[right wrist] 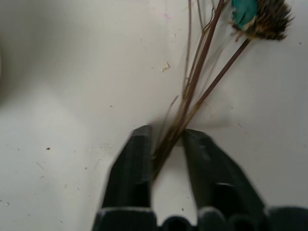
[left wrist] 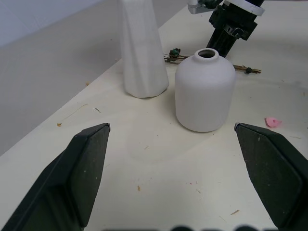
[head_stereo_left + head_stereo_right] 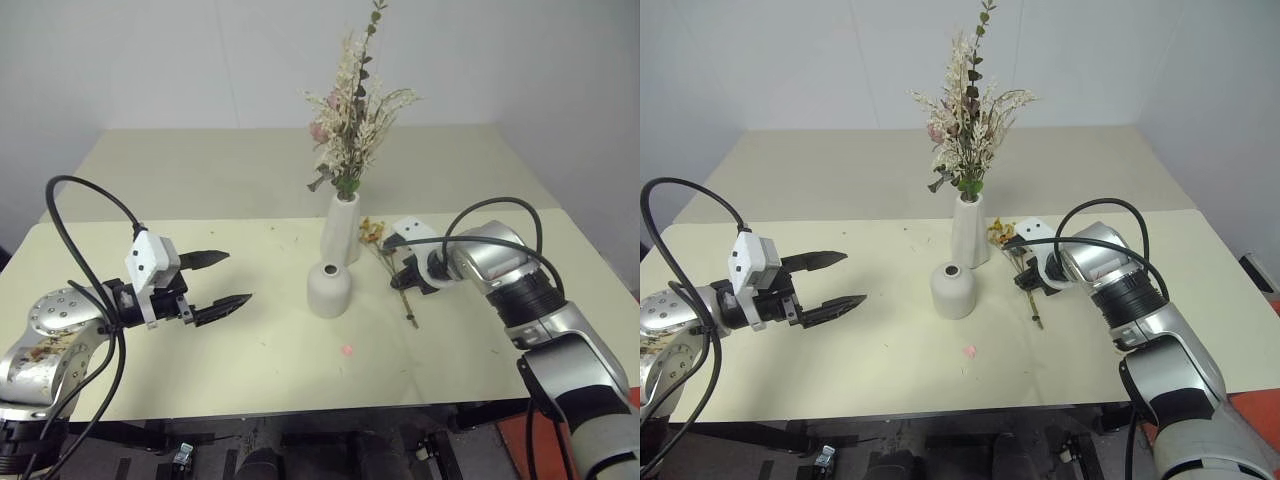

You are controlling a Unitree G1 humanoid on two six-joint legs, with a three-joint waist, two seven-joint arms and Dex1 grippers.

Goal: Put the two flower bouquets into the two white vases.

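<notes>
Cream tabletop (image 3: 200,370), squat white vase (image 3: 328,288) empty. My right gripper (image 1: 166,144) is closing on the thin yellow sprig's stems (image 1: 192,91), lying flat; brittle stems could snap or slip. Left gripper (image 3: 222,283) gapes wide, empty.

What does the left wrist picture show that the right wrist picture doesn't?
Left wrist view: the short vase with its small top hole, the foot of the tall vase beside it, a pink scrap, and the left claw wide open. Right wrist view: the right claw closing on the small sprig's stems, close up. Both: that sprig lying on the cream table.
</notes>
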